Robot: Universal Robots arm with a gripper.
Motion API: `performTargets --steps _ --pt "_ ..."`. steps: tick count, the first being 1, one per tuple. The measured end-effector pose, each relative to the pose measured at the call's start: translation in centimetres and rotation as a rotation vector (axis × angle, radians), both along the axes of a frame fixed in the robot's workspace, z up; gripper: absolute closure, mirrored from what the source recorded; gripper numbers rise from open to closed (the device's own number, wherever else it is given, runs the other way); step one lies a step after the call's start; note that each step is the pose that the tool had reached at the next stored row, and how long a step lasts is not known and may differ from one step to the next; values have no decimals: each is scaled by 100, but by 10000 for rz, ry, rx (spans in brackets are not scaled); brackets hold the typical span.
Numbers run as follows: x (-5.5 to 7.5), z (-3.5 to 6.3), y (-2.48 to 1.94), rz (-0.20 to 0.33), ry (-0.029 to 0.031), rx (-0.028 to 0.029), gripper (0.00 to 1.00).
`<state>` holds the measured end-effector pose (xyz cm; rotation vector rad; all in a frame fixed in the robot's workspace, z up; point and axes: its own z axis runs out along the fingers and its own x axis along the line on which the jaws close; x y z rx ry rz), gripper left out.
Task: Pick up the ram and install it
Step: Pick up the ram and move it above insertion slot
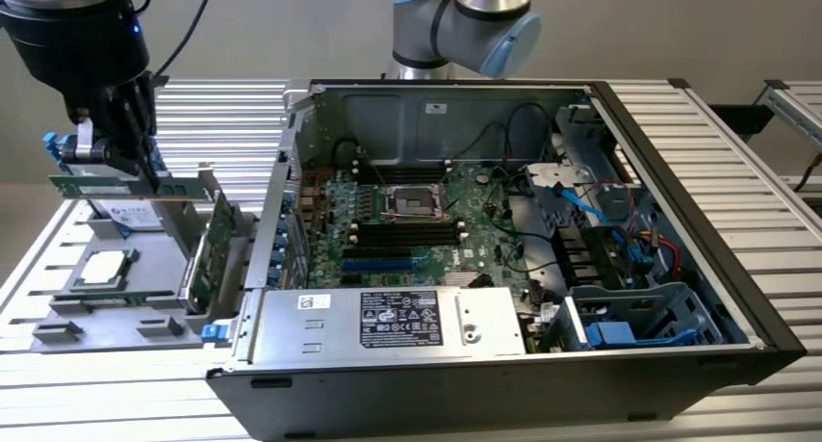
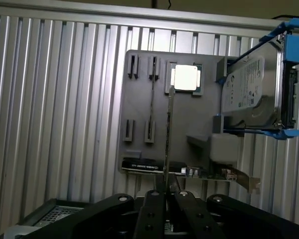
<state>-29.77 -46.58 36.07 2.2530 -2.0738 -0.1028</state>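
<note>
My gripper (image 1: 125,172) hangs over the grey parts tray (image 1: 77,317), at the exterior view's left of the open computer case (image 1: 514,384). It is shut on the ram (image 1: 90,185), a thin green stick held level above the tray. In the wrist view the ram (image 2: 168,134) appears edge-on, running out from between the black fingers of the gripper (image 2: 165,191). The black memory slots (image 1: 404,232) lie on the motherboard inside the case, well to the exterior view's right of the gripper.
On the tray (image 2: 139,109) sit a processor (image 2: 185,77), a hard drive in a blue caddy (image 2: 254,89) and a wider green expansion card (image 1: 212,245) with a metal bracket. Cables, a drive cage (image 1: 642,317) and a power supply (image 1: 385,322) crowd the case.
</note>
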Motion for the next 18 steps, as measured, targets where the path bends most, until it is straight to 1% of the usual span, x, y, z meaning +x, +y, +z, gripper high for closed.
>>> performTargets --steps 5,9,18 --pt "76 41 65 2 -1 1 86" --pt "154 84 105 4 0 0 86" --pt "418 158 147 10 0 0 86"
